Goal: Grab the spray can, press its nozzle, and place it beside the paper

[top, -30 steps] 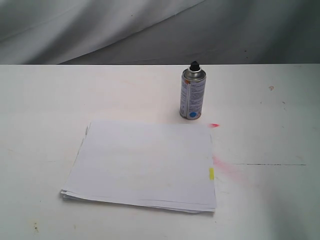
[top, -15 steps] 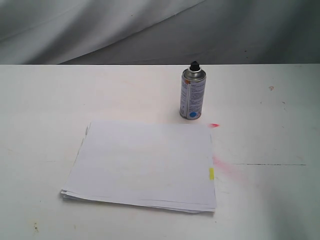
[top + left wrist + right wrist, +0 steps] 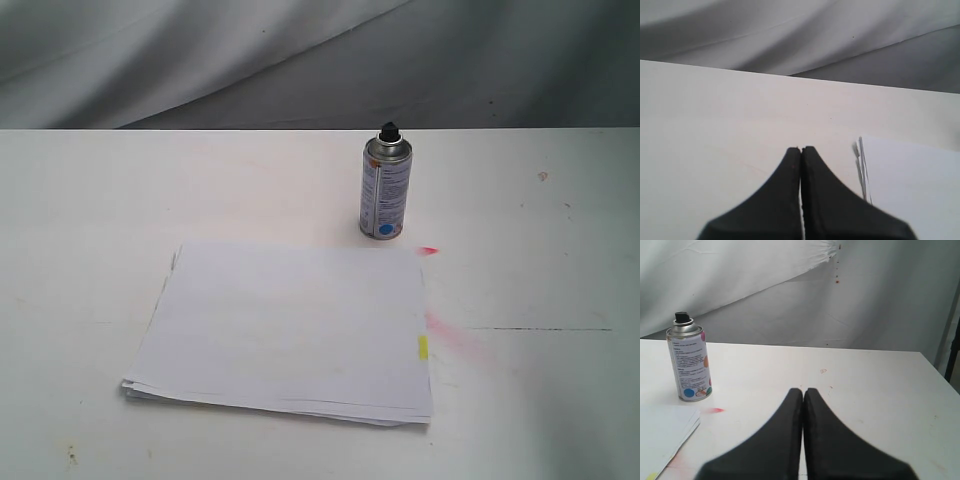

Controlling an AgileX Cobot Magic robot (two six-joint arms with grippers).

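The silver spray can (image 3: 385, 190) stands upright on the white table, just behind the far right corner of the paper (image 3: 290, 330). Its black nozzle (image 3: 388, 131) tops the domed rim. The right wrist view also has the spray can (image 3: 689, 361) and nozzle (image 3: 682, 317), off to one side of my right gripper (image 3: 803, 390), which is shut and empty. My left gripper (image 3: 801, 148) is shut and empty too, beside an edge of the paper (image 3: 912, 185). A yellow tab (image 3: 423, 347) marks the stack's right edge. Neither gripper shows in the exterior view.
Red-pink spray marks (image 3: 450, 335) stain the table (image 3: 90, 230) right of the paper, with a small red spot (image 3: 428, 250) near the can. A grey-white cloth backdrop (image 3: 300, 60) hangs behind the table's far edge.
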